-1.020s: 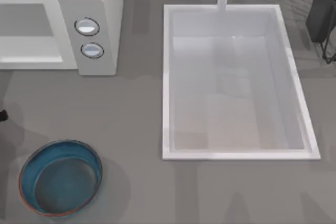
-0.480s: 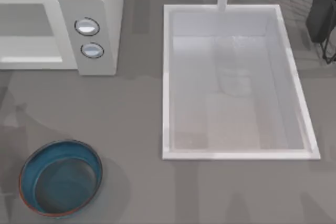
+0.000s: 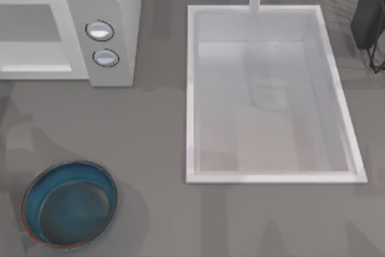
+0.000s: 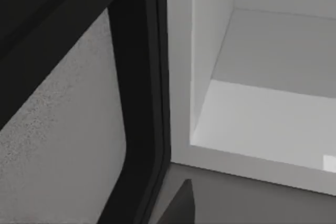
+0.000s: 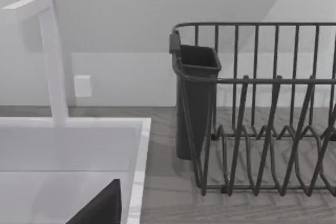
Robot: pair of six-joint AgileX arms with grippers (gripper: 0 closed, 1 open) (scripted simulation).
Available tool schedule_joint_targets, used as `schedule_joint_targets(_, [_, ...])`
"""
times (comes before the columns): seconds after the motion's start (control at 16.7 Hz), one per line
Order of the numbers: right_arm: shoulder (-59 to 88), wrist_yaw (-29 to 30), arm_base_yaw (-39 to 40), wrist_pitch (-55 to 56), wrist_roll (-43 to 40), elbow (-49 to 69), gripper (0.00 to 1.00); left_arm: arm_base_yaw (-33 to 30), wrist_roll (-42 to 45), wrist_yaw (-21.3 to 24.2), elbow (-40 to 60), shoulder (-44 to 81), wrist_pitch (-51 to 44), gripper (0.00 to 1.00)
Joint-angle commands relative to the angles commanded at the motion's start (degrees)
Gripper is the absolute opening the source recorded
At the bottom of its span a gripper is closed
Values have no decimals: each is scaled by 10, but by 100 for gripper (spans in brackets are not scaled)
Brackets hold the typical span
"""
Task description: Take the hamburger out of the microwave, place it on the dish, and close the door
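Grey counter (image 3: 150, 136): microwave (image 3: 102, 22) at 10 o'clock, cavity (image 4: 273, 114) bare, door (image 4: 79, 129) swung open beside it. Dish (image 3: 69, 203) at 7 o'clock. Sink (image 3: 271, 94) centre-right, dish rack (image 5: 262, 114) at 2 o'clock. Claw state: cannot tell.

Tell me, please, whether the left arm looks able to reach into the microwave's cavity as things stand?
Probably yes. The left wrist view looks straight into the microwave, with the door swung aside and nothing blocking the opening. No hamburger is visible in the part of the cavity that shows.
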Motion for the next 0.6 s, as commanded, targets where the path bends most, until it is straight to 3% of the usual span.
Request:
schedule_joint_targets(0.36, [0,0,0,0,0,0,100,-7,-15,-3,11,7,-15,0])
schedule_joint_targets(0.6, [0,0,0,0,0,0,100,-50,-118,-24,84,36,-115,0])
